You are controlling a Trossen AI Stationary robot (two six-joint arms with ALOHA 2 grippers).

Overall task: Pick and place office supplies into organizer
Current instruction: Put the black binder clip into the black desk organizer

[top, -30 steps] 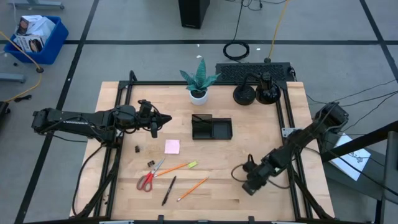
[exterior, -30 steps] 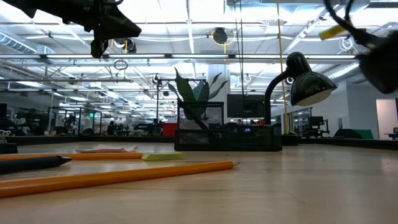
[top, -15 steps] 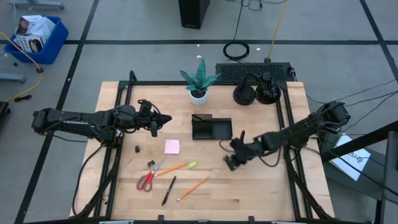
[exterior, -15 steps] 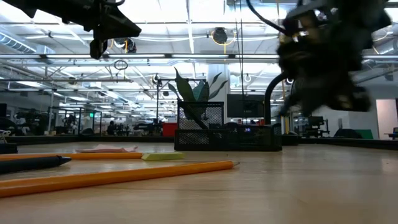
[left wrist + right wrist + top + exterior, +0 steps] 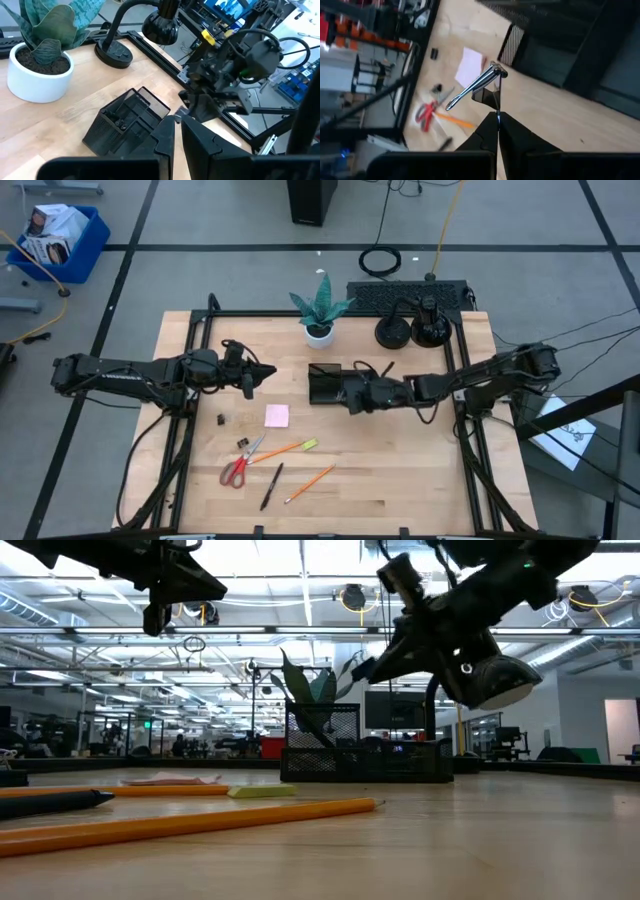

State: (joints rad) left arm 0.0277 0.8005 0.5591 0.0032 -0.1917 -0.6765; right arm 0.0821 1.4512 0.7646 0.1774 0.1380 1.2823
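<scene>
Wooden worktop (image 5: 420, 470), black frame rails around its edges. Potted green plant (image 5: 320, 308) in a white pot at the far edge, middle. Right of it, a round black base and a round black shade side by side, both of a black gooseneck desk lamp (image 5: 478, 675). Black keyboard (image 5: 408, 293) just behind them. Off the worktop: blue bin (image 5: 57, 242) on the floor far left, coiled black cable (image 5: 380, 261), dark box (image 5: 311, 202).
</scene>
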